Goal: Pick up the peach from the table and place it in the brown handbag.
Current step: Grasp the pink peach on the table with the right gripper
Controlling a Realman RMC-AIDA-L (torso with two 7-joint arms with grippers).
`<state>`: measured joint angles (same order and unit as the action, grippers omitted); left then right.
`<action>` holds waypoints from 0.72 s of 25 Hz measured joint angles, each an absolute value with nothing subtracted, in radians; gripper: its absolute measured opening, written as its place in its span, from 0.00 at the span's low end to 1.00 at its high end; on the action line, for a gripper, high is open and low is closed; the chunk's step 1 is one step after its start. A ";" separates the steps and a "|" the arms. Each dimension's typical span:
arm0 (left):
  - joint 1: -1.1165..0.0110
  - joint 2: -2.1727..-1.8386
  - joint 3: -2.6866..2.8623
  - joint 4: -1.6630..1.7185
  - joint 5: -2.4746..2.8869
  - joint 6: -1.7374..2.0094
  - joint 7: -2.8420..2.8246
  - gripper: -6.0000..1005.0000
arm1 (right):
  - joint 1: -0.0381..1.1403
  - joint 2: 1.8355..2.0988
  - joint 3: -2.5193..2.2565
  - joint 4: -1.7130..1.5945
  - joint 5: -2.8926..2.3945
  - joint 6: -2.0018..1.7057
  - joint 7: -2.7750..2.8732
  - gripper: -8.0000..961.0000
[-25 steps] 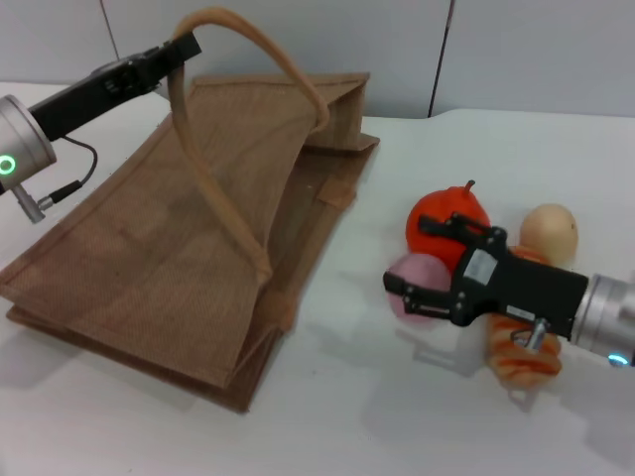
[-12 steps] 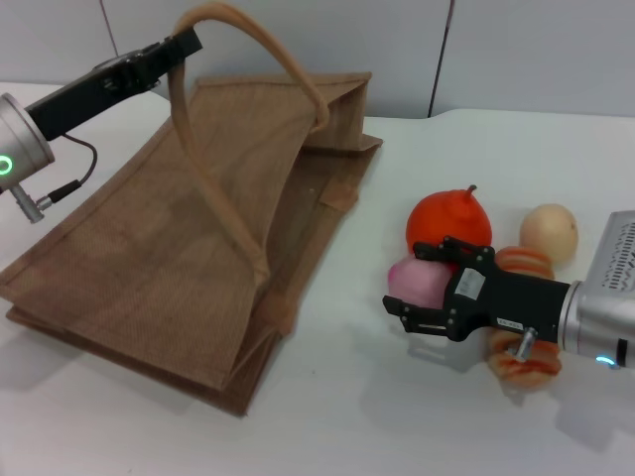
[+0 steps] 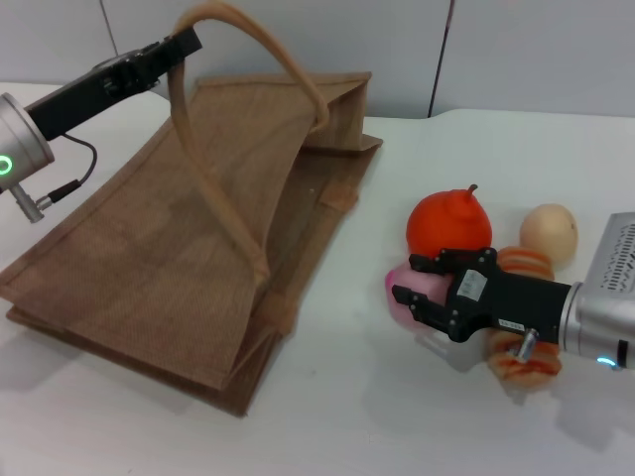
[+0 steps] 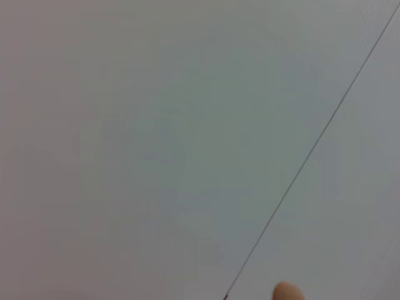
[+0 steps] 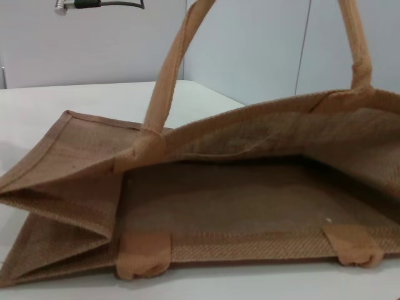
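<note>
The pale-pink peach lies on the white table beside the bag's open side. My right gripper is closing on it, with black fingers on both sides, low at the table. The brown handbag lies flat on the left with its mouth facing the peach. My left gripper is shut on one long handle and holds it up, so the mouth gapes. The right wrist view looks straight into the handbag's open mouth. The left wrist view shows only wall and a bit of handle.
A bright orange stemmed fruit touches the peach from behind. A pale beige round fruit lies to the right. An orange-tan ringed item lies under my right arm. The wall stands close behind the table.
My right gripper lowered over the peach, its fingers now closing around it. The peach has barely moved. The left arm and bag are still.
</note>
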<state>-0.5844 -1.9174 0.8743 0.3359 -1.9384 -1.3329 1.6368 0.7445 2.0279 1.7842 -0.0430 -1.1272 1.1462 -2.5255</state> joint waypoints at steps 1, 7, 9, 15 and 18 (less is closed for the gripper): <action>-0.584 -1.917 0.874 0.336 -1.939 -1.333 1.637 0.14 | 0.740 2.028 1.785 -0.040 -1.125 1.146 -2.529 0.62; -0.584 -1.918 0.874 0.336 -1.939 -1.331 1.637 0.14 | 0.737 2.028 1.791 -0.039 -1.122 1.146 -2.536 0.45; -0.584 -1.919 0.874 0.336 -1.939 -1.329 1.637 0.14 | 0.737 2.028 1.791 -0.039 -1.122 1.146 -2.536 0.42; -0.584 -1.919 0.874 0.336 -1.939 -1.330 1.637 0.14 | 0.730 2.028 1.793 -0.035 -1.119 1.150 -2.537 0.36; -0.584 -1.919 0.874 0.336 -1.937 -1.333 1.636 0.14 | 0.728 2.026 1.793 -0.034 -1.119 1.178 -2.537 0.34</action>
